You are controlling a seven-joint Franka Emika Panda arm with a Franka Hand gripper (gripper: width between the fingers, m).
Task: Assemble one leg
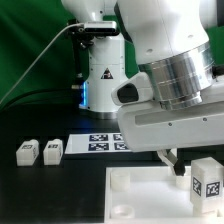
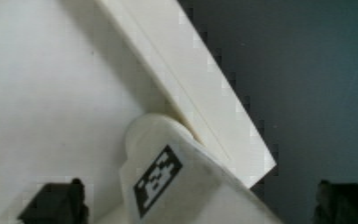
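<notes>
In the exterior view a large white tray-like piece (image 1: 135, 185) lies at the front. A leg (image 1: 206, 178) with a tag stands at its right end. My gripper (image 1: 179, 163) hangs over that leg, mostly hidden by the arm. Two more legs (image 1: 25, 152) (image 1: 52, 149) lie on the black table at the exterior view's left. In the wrist view a leg (image 2: 158, 178) with its tag facing the camera sits against the tray-like piece's raised rim (image 2: 194, 90). It lies between my dark fingertips (image 2: 55, 202), which stand wide apart. My gripper (image 2: 202, 208) is open.
The marker board (image 1: 103, 142) lies flat behind the tray-like piece. The robot base (image 1: 103, 75) stands at the back with a cable running to the exterior view's left. The arm's wrist (image 1: 175, 75) fills the upper right of that view.
</notes>
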